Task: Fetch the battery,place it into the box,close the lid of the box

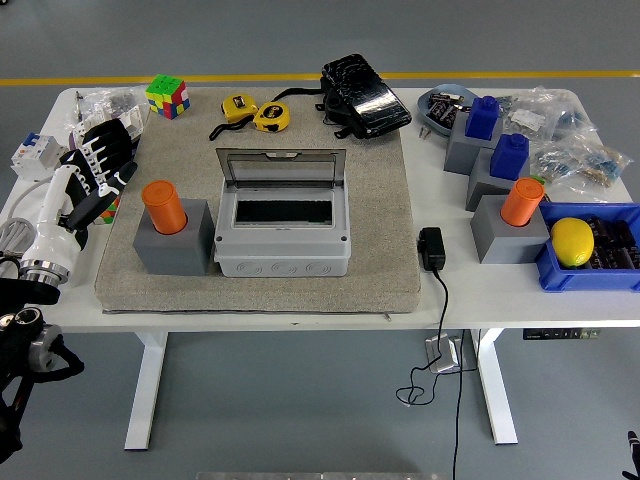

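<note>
Fetching stage: the left robot hand (100, 160) hovers at the surface's (300, 305) left edge, fingers loosely released, holding nothing. The orange battery (163, 206) stands beside it in a grey holder (172, 243) — next, likely a grasp, then the open-lidded box (282, 225).

Mat (380, 270): lies on the table (300, 312).
Box (282, 225): mid-mat, lid (282, 166) raised behind it.
Battery (163, 207): upright in a block (172, 245), just left of the box.
Left hand (100, 165): over the mat's left edge.
Tape measures (256, 113): behind the box.
Bin (590, 250): far right.
</note>
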`<action>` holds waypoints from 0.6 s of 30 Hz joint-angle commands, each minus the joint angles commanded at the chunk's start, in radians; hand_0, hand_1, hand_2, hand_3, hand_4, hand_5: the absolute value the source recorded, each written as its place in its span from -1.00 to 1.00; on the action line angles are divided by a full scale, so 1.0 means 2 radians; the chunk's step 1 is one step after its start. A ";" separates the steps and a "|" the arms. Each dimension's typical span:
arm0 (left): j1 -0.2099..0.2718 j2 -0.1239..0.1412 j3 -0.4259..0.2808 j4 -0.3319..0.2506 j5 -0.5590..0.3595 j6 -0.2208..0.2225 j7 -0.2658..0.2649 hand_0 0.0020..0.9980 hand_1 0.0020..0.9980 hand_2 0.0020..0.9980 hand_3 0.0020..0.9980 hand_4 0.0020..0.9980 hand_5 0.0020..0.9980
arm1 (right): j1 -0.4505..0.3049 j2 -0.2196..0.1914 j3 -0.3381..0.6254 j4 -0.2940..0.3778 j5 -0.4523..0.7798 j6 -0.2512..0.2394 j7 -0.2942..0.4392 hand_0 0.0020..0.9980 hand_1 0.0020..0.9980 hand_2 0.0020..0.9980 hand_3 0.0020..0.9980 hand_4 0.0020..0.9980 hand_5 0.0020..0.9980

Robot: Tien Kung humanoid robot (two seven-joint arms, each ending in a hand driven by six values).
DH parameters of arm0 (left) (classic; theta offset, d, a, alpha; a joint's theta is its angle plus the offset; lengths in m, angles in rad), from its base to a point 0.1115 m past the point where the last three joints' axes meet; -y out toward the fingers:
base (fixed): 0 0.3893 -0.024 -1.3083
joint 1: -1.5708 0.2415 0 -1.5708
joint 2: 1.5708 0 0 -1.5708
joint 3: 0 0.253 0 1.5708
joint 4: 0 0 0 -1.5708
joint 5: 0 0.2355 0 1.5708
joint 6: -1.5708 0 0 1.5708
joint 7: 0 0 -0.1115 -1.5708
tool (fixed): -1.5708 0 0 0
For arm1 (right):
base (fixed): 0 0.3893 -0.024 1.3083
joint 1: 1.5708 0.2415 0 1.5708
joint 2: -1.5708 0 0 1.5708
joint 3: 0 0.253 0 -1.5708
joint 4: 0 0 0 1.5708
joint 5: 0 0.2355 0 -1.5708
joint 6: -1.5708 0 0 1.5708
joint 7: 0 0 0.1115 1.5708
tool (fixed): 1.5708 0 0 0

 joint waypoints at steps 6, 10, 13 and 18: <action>-0.003 -0.012 0.005 0.003 -0.001 0.001 -0.002 0.58 0.72 0.74 0.79 1.00 0.03 | 0.001 -0.001 -0.001 0.000 -0.001 0.000 -0.001 0.68 0.62 0.54 0.60 1.00 1.00; -0.006 -0.022 0.006 0.004 0.002 -0.001 0.000 0.57 0.72 0.73 0.79 1.00 0.04 | 0.001 -0.003 -0.001 0.000 -0.003 -0.001 -0.003 0.68 0.62 0.54 0.60 1.00 1.00; -0.008 -0.026 0.007 0.007 0.005 -0.004 0.001 0.57 0.72 0.73 0.79 1.00 0.04 | 0.000 -0.003 -0.002 0.000 -0.004 -0.001 -0.004 0.68 0.62 0.54 0.60 1.00 1.00; -0.010 -0.027 0.009 0.008 0.023 0.005 0.005 0.55 0.74 0.75 0.84 1.00 -0.53 | 0.000 -0.004 -0.003 0.000 -0.004 -0.001 -0.004 0.68 0.62 0.54 0.60 1.00 1.00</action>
